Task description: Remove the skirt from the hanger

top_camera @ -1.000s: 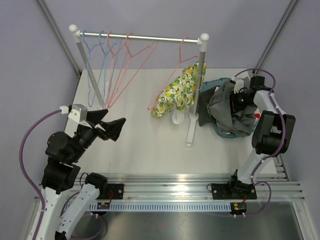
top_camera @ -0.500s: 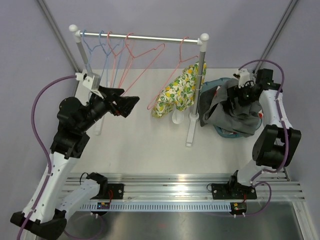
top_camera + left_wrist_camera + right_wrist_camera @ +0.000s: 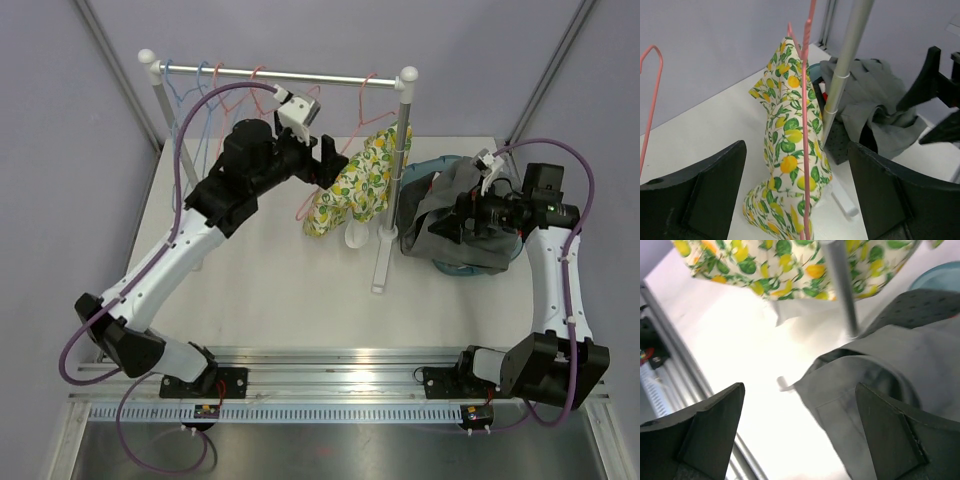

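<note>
A lemon-print skirt [image 3: 352, 188] hangs from a pink hanger [image 3: 364, 97] on the rack's rail, beside the right post. My left gripper [image 3: 331, 170] is raised against the skirt's left side and is open. In the left wrist view the skirt [image 3: 787, 135] and the hanger's wire [image 3: 807, 85] lie between the spread fingers [image 3: 700, 195], and no pad presses on them. My right gripper [image 3: 447, 226] is open above a heap of grey clothes [image 3: 452, 205]. Nothing lies between its jaws in the right wrist view [image 3: 800, 390].
The rack's rail [image 3: 290, 75] runs above the skirt and the right post [image 3: 392, 180] stands at its right, with a white foot on the table. Several empty blue and pink hangers [image 3: 205, 100] hang at the rail's left end. The grey clothes fill a teal basket [image 3: 447, 266] at the right.
My left arm swung up from the table's left side to the skirt, its jaws narrowing slightly. My right gripper opened, let go of the grey clothes and drew back.
</note>
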You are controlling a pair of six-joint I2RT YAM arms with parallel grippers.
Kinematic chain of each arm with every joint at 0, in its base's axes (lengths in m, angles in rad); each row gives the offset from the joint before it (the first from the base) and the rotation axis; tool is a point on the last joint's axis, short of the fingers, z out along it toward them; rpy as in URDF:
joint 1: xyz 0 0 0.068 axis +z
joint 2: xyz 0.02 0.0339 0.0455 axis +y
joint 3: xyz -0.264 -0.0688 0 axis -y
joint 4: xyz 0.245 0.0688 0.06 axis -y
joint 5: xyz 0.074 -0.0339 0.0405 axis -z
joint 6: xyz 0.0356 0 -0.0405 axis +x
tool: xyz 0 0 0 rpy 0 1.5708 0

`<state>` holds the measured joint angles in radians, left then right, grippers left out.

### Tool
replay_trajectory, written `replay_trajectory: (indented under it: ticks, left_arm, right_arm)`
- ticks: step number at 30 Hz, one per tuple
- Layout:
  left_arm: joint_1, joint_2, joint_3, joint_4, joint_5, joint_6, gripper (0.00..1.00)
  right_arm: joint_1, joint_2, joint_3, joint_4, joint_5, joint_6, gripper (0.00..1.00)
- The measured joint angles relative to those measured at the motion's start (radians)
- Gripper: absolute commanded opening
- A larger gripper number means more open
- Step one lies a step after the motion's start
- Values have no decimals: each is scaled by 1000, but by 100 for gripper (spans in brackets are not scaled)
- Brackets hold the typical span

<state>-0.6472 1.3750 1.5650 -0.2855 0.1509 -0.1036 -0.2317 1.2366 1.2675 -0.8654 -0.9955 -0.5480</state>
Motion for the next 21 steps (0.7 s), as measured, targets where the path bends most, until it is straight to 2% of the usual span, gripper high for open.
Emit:
replay_trajectory:
  ticks: [5,8,11,13,14,18,21]
  left_arm:
    - [-39,143,91,-28,-70,85,72]
    - [-63,188,111,-36,-112,134,58]
    - [-83,212,130,-41,-163,177,42]
    - [-94,224,148,-43,-194,201,27]
    - [-98,229,159,-45,-208,214,9]
    - [-108,240,196,-62,-235,252,0]
    - [-109,241,202,-68,-233,270,0]
  right_arm:
    - [0,18,-58,8,-98,16,99]
    - [0,19,-60,15,-128,20,100]
    - [0,19,-60,16,-144,21,99]
    - [0,19,-60,16,-151,21,99]
    - [0,19,-60,16,-151,21,100]
    - [0,19,-60,19,-152,22,100]
    - [0,19,-60,25,-152,23,100]
